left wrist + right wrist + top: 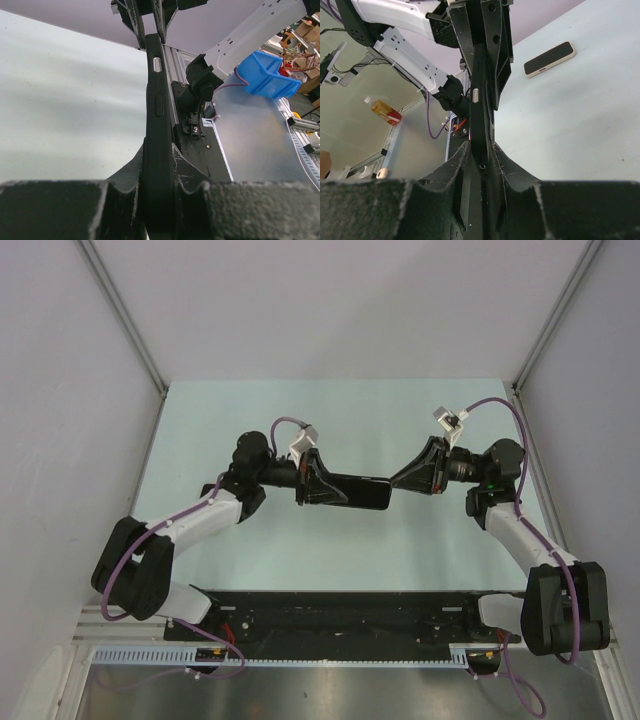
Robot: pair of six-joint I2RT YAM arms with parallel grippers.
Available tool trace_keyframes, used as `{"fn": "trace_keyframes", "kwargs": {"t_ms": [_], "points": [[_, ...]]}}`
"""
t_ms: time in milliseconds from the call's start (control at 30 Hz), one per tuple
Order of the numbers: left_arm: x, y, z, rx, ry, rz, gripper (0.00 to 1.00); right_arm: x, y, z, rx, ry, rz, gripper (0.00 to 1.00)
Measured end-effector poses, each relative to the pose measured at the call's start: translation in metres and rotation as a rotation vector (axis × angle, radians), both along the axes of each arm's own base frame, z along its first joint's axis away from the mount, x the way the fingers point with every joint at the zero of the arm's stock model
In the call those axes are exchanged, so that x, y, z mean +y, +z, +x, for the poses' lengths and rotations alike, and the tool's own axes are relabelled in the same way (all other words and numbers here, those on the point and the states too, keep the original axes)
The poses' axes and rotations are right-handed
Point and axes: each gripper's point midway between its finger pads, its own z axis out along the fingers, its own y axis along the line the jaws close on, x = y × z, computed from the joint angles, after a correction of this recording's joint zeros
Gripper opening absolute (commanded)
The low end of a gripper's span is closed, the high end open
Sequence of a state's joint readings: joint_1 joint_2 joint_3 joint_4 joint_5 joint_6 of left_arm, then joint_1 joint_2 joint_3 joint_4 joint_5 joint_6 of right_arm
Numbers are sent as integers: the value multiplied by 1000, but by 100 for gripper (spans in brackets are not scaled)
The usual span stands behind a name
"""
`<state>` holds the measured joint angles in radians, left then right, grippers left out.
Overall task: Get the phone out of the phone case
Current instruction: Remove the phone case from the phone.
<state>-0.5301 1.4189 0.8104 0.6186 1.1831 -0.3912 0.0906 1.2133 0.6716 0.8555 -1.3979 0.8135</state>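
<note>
A black phone case (358,493) hangs in the air over the middle of the table, held by its two ends. My left gripper (322,485) is shut on its left end and my right gripper (400,483) on its right end. The left wrist view shows the case (157,100) edge-on, running from my left gripper (159,150) to the right one. The right wrist view shows the case (481,100) clamped in my right gripper (480,150). A phone (549,59) with a dark screen and pale rim lies flat on the table below. I cannot make it out in the top view.
The pale green table (300,430) has grey walls on three sides. A black rail (340,615) runs along the near edge. A blue bin (265,75) and a bottle (382,110) sit off the table behind the arm bases.
</note>
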Motion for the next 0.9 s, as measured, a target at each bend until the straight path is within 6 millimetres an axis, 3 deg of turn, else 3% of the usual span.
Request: {"fn": "trace_keyframes", "kwargs": {"t_ms": [300,567,900], "points": [[2,0,-7,1,-32,1,0,-3,-3,0,3,10,-7,24],[4,13,-38,-60,-166,-30,0,-4,-7,13,17,-42,2,24],[0,15,-17,-57,-53,-33,1,-5,-10,19,6,-70,-2,27]]}}
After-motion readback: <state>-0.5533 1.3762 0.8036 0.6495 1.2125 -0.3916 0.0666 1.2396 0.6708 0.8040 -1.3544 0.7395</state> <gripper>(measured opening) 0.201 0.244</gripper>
